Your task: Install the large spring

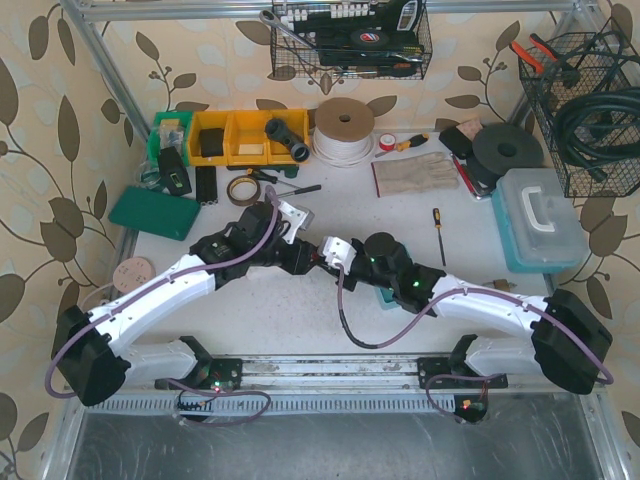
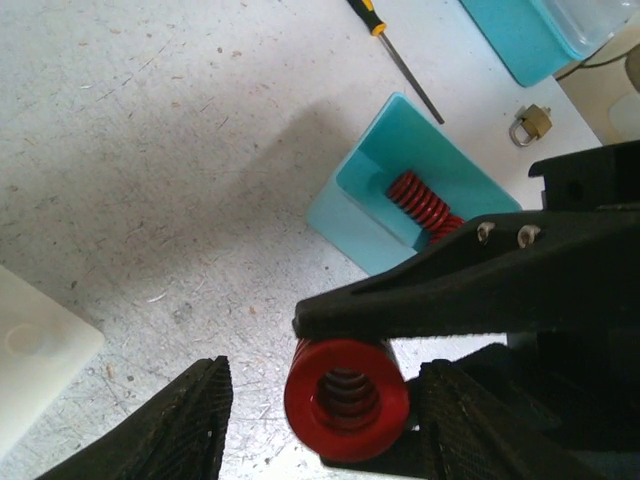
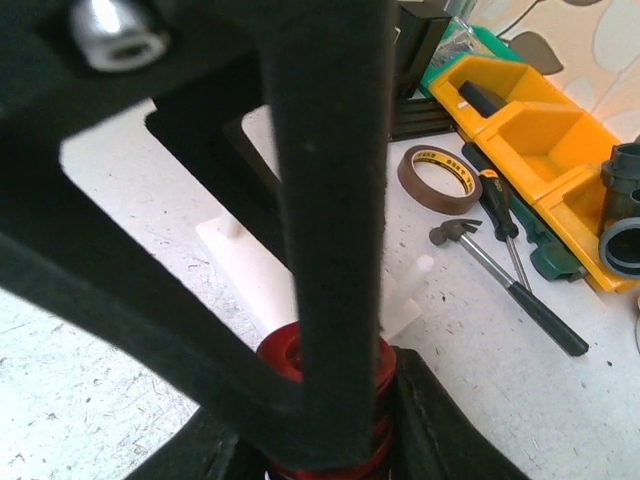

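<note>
Red coils of the large spring sit clamped between the fingers of the right gripper, near the middle of the surface. The left gripper is spread apart, one finger on each side of the spring, with a gap on its left side. Just beyond lies a teal open bin with a smaller red spring inside it. Farther off are a screwdriver and a padlock.

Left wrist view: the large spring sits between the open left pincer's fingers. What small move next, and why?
Probably close the left pincer on the large spring: its fingers flank the coil with gaps either side, while the right pincer grips it above and below.
</note>
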You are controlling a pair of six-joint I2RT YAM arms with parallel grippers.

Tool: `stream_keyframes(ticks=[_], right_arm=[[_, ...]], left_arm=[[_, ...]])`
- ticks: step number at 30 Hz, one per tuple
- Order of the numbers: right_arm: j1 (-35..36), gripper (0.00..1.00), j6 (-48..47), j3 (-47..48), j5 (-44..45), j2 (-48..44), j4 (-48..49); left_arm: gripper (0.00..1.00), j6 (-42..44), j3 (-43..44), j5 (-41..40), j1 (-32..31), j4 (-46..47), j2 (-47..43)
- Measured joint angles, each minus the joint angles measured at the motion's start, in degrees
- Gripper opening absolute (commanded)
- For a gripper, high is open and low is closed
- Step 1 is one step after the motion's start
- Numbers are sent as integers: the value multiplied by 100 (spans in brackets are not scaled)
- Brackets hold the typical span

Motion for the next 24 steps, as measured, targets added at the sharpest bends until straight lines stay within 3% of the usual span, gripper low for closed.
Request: stream_keyframes(ticks=[9, 14, 18, 22, 24], right_arm=[[76, 0, -24, -52, 31, 31, 160], [87, 0, -26, -92, 107, 39, 179], [98, 0, -39, -116, 227, 66, 184], [105, 0, -42, -116, 284, 83, 179], [116, 8, -42, -118, 321, 85, 181]], left_arm=[[54, -35, -2, 155, -11, 227, 157], [49, -96, 7, 210, -11, 216, 251], [34, -153, 87, 271, -13, 142, 369], [6, -160, 90, 271, -9, 98, 389], [0, -197, 103, 258, -11, 76, 389]])
